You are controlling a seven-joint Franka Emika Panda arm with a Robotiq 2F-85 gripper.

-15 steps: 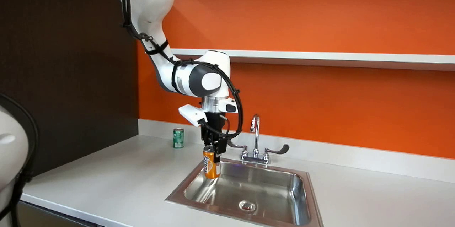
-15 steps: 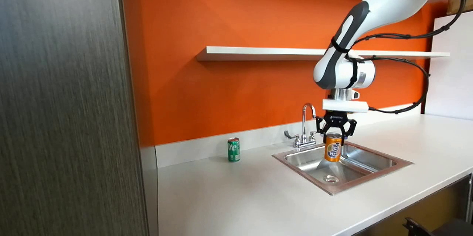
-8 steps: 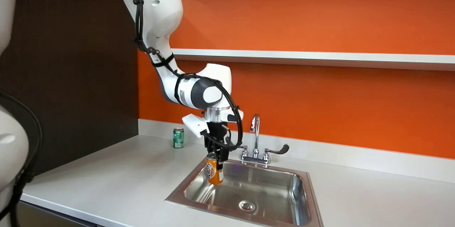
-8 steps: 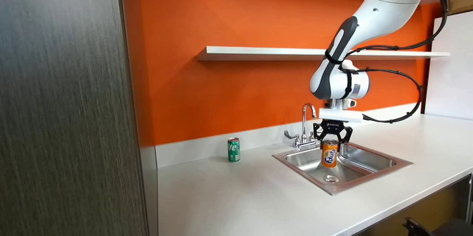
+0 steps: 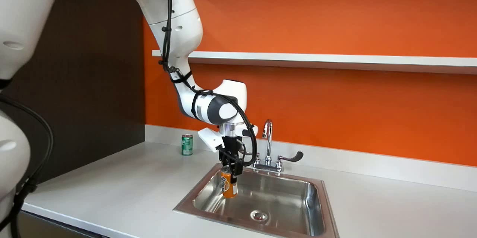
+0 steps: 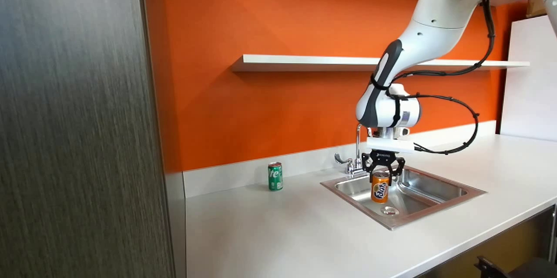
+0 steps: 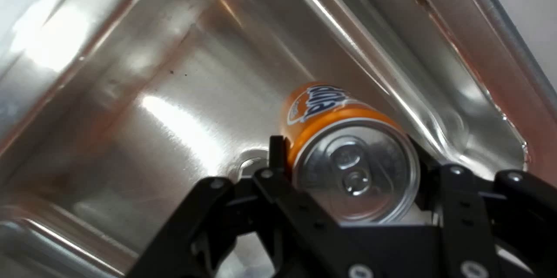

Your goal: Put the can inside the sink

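Observation:
The orange can is upright between the fingers of my gripper. In the wrist view my gripper is shut on the can, with a black finger on either side and the silver lid facing the camera. The can also shows in an exterior view. It is over the near-wall end of the steel sink, with its lower part at or below rim level. I cannot tell whether its base touches the sink floor. The sink also shows in the wrist view.
A chrome faucet with two handles stands at the sink's rear edge, close to the gripper. A green can stands on the counter near the back wall. A white shelf runs along the orange wall above. The drain is in the sink floor.
The arm has moved down with the can held in the gripper, lowering it further into the sink. It has also shifted slightly sideways. The green can has not moved.

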